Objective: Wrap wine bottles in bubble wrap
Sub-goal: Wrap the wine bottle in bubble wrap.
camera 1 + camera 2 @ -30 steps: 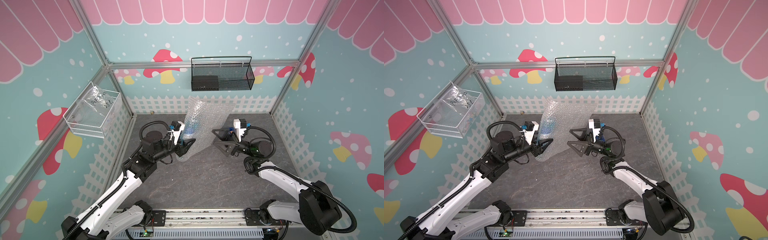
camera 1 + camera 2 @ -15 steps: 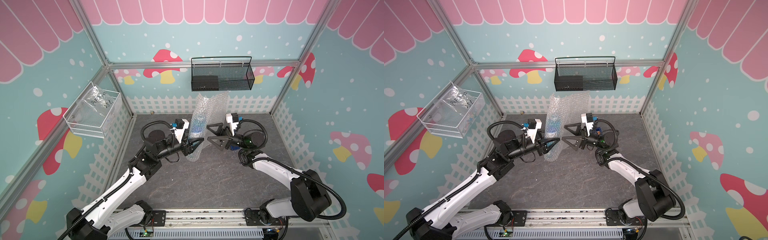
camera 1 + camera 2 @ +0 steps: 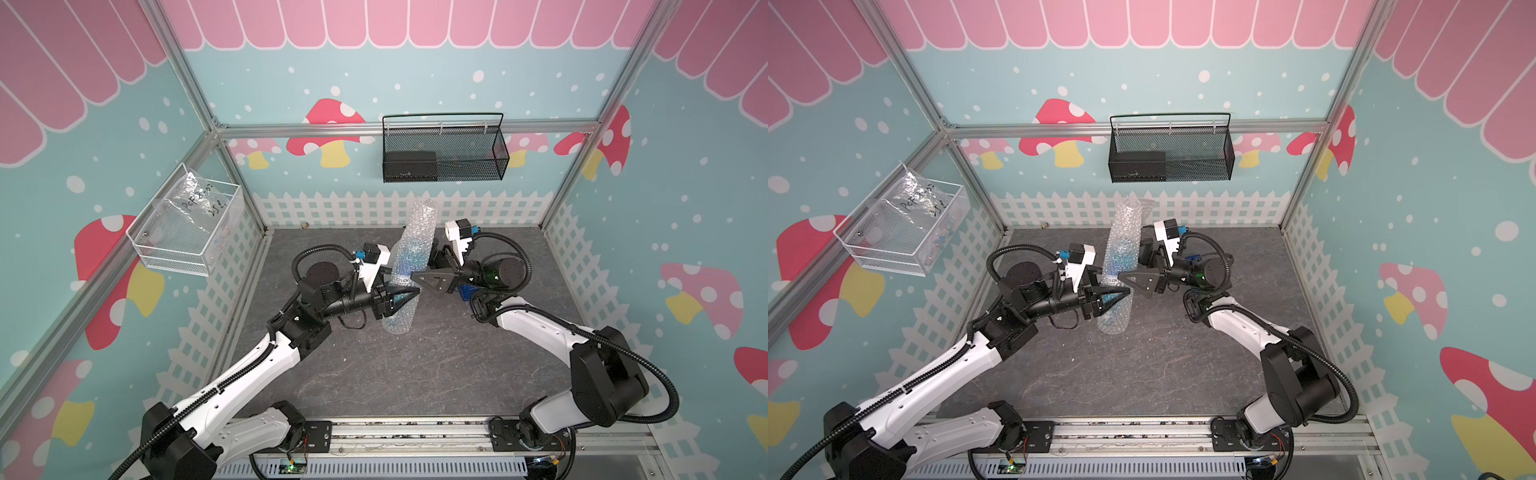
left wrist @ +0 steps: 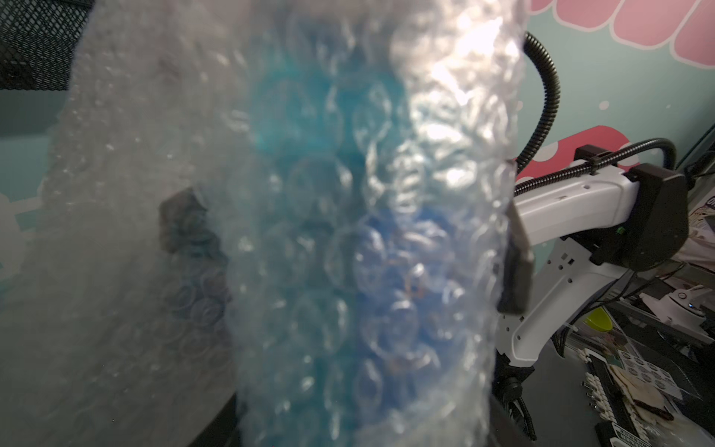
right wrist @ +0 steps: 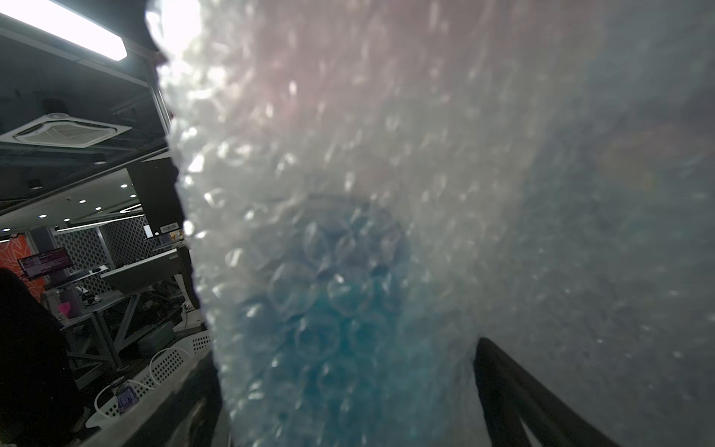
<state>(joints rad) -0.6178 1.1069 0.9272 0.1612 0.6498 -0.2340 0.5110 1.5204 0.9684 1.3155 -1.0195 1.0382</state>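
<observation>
Left gripper [image 3: 404, 296] [image 3: 1115, 296] was found pinching the lower part of the rolled bubble wrap [image 3: 417, 230] [image 3: 1125, 232], its dark fingers pressed into the sheet; we saw this in both top views. Just beyond and facing it, the right gripper [image 3: 420, 266] [image 3: 1133, 266] stood with its jaws spread wide, one finger in front of the roll and one behind; whether either finger touched the wrap we could not tell. We noted the bottle [image 3: 409, 261] [image 3: 1119, 259] inside the roll, a blue patch showing through the bubbles about level with the right gripper; the left wrist view showed the same blue bottle [image 4: 309, 154] behind layers of bubble wrap [image 4: 445, 116], blurred by closeness; the right wrist view showed it likewise [image 5: 329, 329]. The roll stood tilted, its upper end leaning toward the far wall and its lower end well above the dark table [image 3: 395, 374]. Farther off, on the left wall, a white wire basket [image 3: 166, 249] held a clear plastic bag [image 3: 195, 203] with black handwriting; farthest, on the back wall, hung a black mesh basket [image 3: 469, 153] with a dark box [image 3: 409, 160] at one end.
</observation>
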